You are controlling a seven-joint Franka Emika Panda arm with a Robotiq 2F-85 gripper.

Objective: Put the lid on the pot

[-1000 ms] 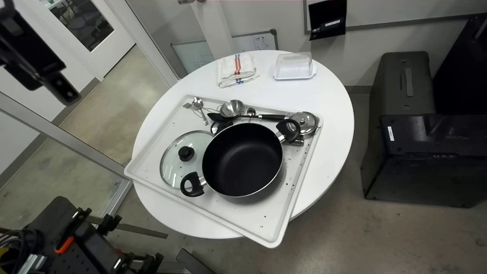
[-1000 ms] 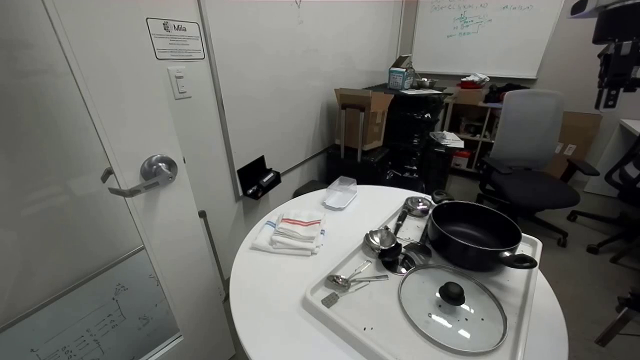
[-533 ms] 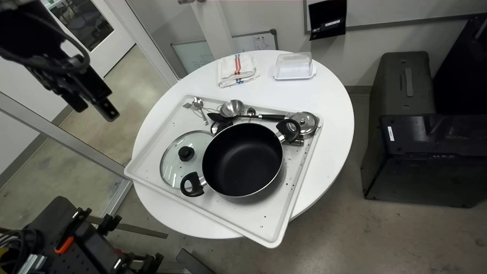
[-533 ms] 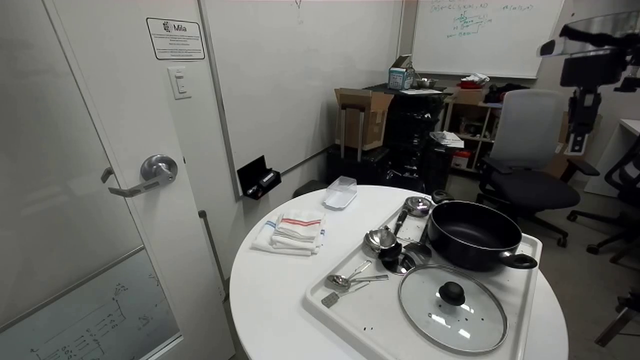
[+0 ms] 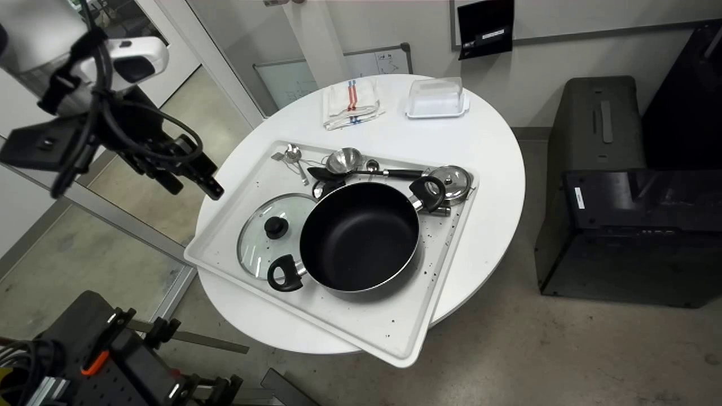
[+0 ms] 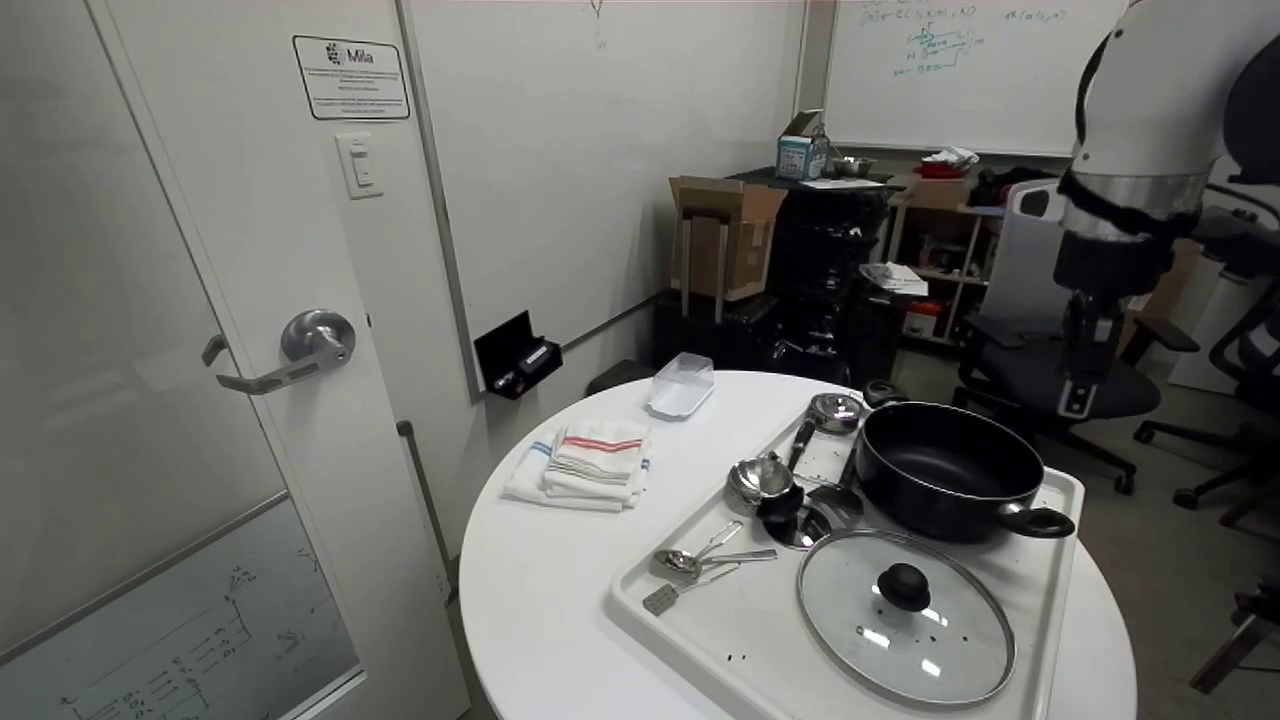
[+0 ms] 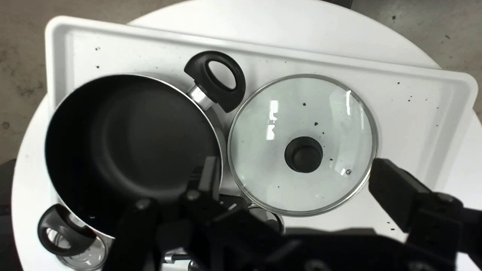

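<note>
The glass lid (image 7: 263,165) lies knob up on the white tray (image 7: 339,62), close beside the pot; I cannot tell if they touch. It also shows in both exterior views (image 5: 256,242) (image 6: 880,640). The black pot (image 7: 147,131) stands upright and uncovered on the tray, and shows in both exterior views (image 5: 361,237) (image 6: 945,465). My gripper (image 7: 295,167) is open and empty, its fingers spread on either side of the lid's knob in the wrist view. In both exterior views the gripper (image 5: 194,189) (image 6: 1077,395) is in the air, well above the lid and apart from it.
Metal utensils (image 5: 344,160) and a small shiny lid (image 5: 451,183) lie behind the pot on the tray. Folded towels (image 5: 352,104) and a clear plastic box (image 5: 437,98) sit on the round white table (image 5: 491,169). A pot handle (image 5: 286,273) points toward the lid.
The arm has come further into both exterior views and moved down toward the table, nearer the lid. The lid, pot and tray have not moved. The gripper stays empty.
</note>
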